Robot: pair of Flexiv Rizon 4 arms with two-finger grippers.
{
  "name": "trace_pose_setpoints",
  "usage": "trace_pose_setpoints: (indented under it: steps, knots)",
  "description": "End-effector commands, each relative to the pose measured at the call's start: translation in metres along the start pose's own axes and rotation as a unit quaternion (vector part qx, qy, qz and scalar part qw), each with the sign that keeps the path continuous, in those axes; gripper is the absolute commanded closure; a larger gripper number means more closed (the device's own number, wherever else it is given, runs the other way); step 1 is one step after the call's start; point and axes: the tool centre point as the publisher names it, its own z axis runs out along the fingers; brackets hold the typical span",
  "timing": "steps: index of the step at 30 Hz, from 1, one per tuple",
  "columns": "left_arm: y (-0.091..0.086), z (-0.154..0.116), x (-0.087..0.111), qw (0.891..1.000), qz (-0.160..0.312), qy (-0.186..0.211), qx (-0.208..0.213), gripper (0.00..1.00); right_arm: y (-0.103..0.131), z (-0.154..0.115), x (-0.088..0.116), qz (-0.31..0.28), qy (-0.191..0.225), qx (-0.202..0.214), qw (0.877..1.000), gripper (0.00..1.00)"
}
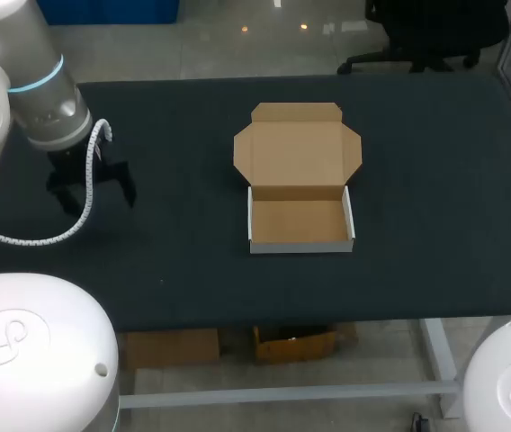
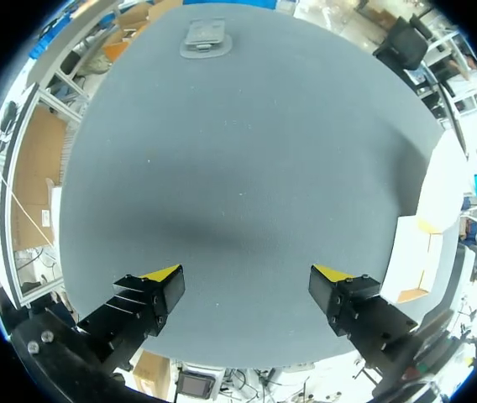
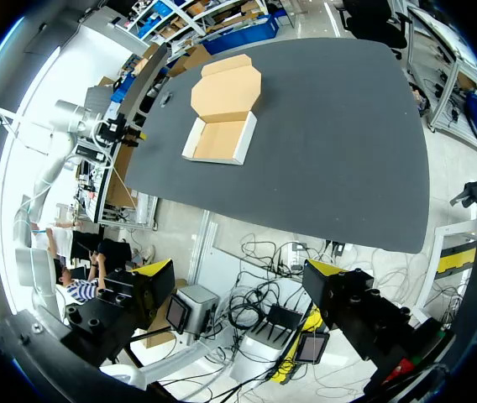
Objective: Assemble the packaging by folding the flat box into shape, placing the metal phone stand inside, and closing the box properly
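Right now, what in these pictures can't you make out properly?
Grey object, perhaps the phone stand: too small and blurred in the left wrist view; the left arm likely hides it in the head view.
Box: washed out by glare in the left wrist view.
Right gripper: mostly beyond the head view's edge.
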Motion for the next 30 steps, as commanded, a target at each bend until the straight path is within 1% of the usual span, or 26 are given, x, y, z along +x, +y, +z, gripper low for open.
trace_pose_setpoints:
  steps: [1,27,30]
  knots:
    - [-0.004,0.001,0.002,1.0,0.0,-0.002,-0.004,0.0,-0.001,-0.002,0.001,0.0,0.001,0.001,1.0,0.0]
    - [-0.004,0.001,0.002,1.0,0.0,-0.002,-0.004,0.0,-0.001,-0.002,0.001,0.0,0.001,0.001,1.0,0.0]
    - [-0.009,0.012,0.002,1.0,-0.005,0.001,-0.013,0.0,-0.001,-0.002,0.001,0.0,0.001,0.001,1.0,0.0]
